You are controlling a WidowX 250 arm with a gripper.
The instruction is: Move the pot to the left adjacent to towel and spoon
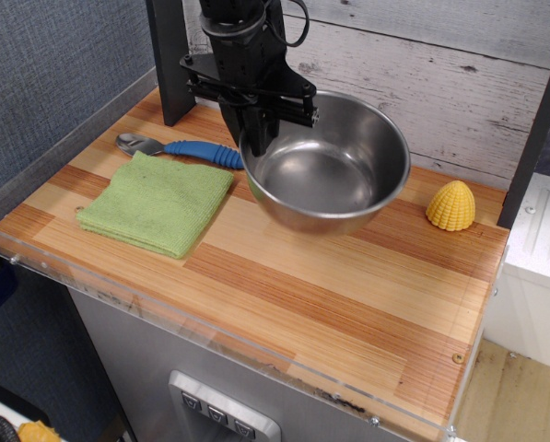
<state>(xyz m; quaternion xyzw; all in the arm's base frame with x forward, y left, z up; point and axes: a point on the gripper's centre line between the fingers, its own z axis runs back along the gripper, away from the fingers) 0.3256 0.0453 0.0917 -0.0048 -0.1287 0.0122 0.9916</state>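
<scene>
The pot (330,170), a large shiny steel bowl, hangs tilted above the wooden counter near its middle back. My gripper (259,136) is shut on the pot's left rim and holds it in the air. The green towel (157,203) lies flat at the left of the counter. The spoon (184,148) with a blue handle lies just behind the towel, its metal head pointing left. The pot's left edge is just to the right of the spoon's handle end and the towel's right corner.
A yellow corn toy (450,204) stands at the back right. A dark post (170,55) rises at the back left. A clear plastic lip (210,336) runs along the counter's front edge. A wood-plank wall (459,83) stands behind.
</scene>
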